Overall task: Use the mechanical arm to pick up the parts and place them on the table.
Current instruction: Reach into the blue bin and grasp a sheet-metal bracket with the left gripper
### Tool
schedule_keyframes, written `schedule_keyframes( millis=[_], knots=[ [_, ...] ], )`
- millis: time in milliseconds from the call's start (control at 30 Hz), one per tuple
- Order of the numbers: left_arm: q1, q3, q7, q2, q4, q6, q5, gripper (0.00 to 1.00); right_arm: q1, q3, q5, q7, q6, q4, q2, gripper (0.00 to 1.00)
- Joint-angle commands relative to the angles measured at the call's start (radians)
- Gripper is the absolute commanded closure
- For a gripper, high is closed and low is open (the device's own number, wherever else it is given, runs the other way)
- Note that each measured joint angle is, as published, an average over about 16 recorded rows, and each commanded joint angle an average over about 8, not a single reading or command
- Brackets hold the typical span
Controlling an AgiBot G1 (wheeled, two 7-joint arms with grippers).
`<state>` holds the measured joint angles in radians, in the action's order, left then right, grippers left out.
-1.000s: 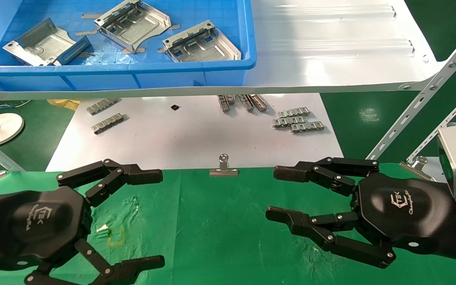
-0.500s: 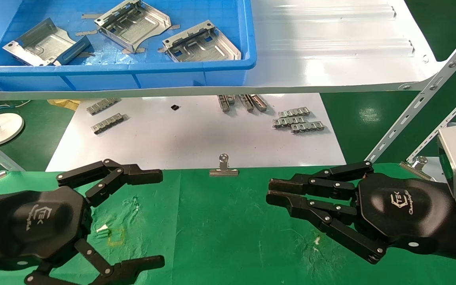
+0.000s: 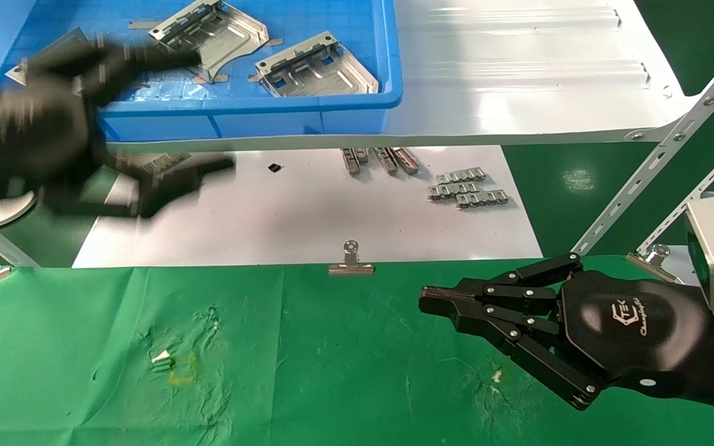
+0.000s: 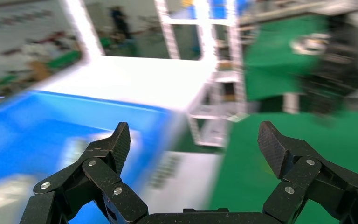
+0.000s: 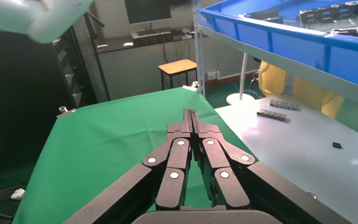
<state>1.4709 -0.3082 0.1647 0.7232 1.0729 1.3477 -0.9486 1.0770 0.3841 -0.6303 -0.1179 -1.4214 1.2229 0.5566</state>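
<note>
At the front edge of the blue bin (image 3: 307, 118) on the white shelf (image 3: 518, 93), I am seeing my left gripper (image 3: 146, 118) blurring past, its fingers (image 4: 116, 144) spread wide and holding nothing. The metal plates (image 3: 313, 68) are lying inside that bin, just beyond it. My right gripper (image 3: 437, 300) is hovering high over the green bench (image 3: 307, 371), fingers pressed together, empty. A binder clip (image 3: 350, 263) is sitting on the bench's far edge.

Wrinkled green-cloth table (image 3: 332, 371) — small yellow mark (image 3: 180, 368) on it; silver binder clip (image 3: 350, 263) at its far edge
</note>
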Motion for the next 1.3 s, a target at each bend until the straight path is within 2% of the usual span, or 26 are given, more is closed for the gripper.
schedule_keyframes(
  millis=[33,200,333,367,567,600,633,900,1300],
  knots=[
    [0.084,-0.015,0.013,0.030,-0.052,-0.032,-0.047,0.00,0.000,0.000,0.000,0.000,0.000,0.000,0.000,1.00],
    [0.298,-0.092,-0.011,0.167,-0.357,-0.112,-0.204,0.00,0.000,0.000,0.000,0.000,0.000,0.000,0.000,1.00],
    [0.423,-0.137,-0.047,0.267,-0.590,-0.231,-0.306,0.02,0.000,0.000,0.000,0.000,0.000,0.000,0.000,0.99],
    [0.447,-0.145,-0.055,0.291,-0.641,-0.270,-0.327,0.11,0.000,0.000,0.000,0.000,0.000,0.000,0.000,0.94],
    [0.541,-0.190,-0.077,0.400,-0.868,-0.461,-0.422,0.86,0.000,0.000,0.000,0.000,0.000,0.000,0.000,0.19],
    [0.551,-0.196,-0.076,0.411,-0.892,-0.476,-0.433,0.97,0.000,0.000,0.000,0.000,0.000,0.000,0.000,0.07],
    [0.560,-0.202,-0.076,0.420,-0.913,-0.485,-0.443,1.00,0.000,0.000,0.000,0.000,0.000,0.000,0.000,0.00],
    [0.605,-0.238,-0.076,0.447,-1.006,-0.475,-0.494,1.00,0.000,0.000,0.000,0.000,0.000,0.000,0.000,0.00],
    [0.624,-0.251,-0.095,0.450,-1.043,-0.447,-0.513,1.00,0.000,0.000,0.000,0.000,0.000,0.000,0.000,0.00]
  ],
)
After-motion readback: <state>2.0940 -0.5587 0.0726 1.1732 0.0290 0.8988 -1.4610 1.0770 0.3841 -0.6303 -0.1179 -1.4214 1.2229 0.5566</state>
